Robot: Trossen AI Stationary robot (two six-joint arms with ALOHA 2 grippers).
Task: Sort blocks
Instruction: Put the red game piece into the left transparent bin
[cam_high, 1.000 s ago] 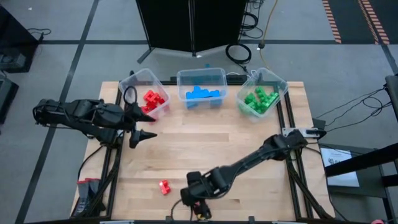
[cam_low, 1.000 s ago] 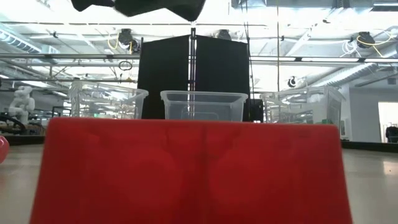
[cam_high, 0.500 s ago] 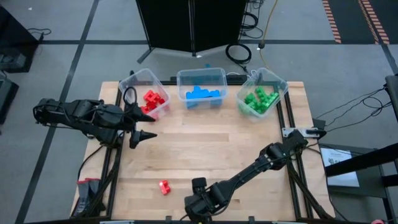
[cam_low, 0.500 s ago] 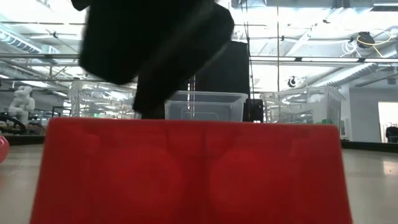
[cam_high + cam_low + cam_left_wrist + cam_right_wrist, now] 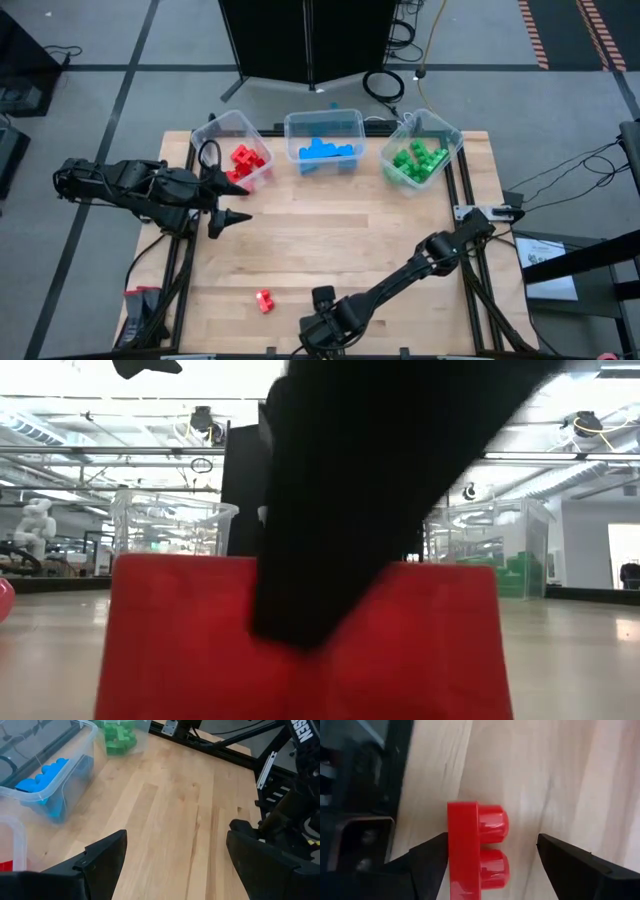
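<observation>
three clear bins (image 5: 324, 143) stood along the counter's (image 5: 340, 240) far edge holding red, blue and green blocks, and another red block (image 5: 265, 300) lay loose near the front edge. i had the right end effector (image 5: 490, 857) low at the front edge, fingers spread either side of a red block (image 5: 477, 850) on the wood, one finger touching it, the arm filling my low view. the left end effector (image 5: 235, 204) hung spread and empty beside the red bin.

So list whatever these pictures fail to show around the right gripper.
- High view: the right gripper covers the small red studded plastic brick beneath it.
- Low view: the right arm hides part of that brick's middle and the middle bin behind.
- Right wrist view: the brick is cut off by the edge; finger contact unclear.
</observation>
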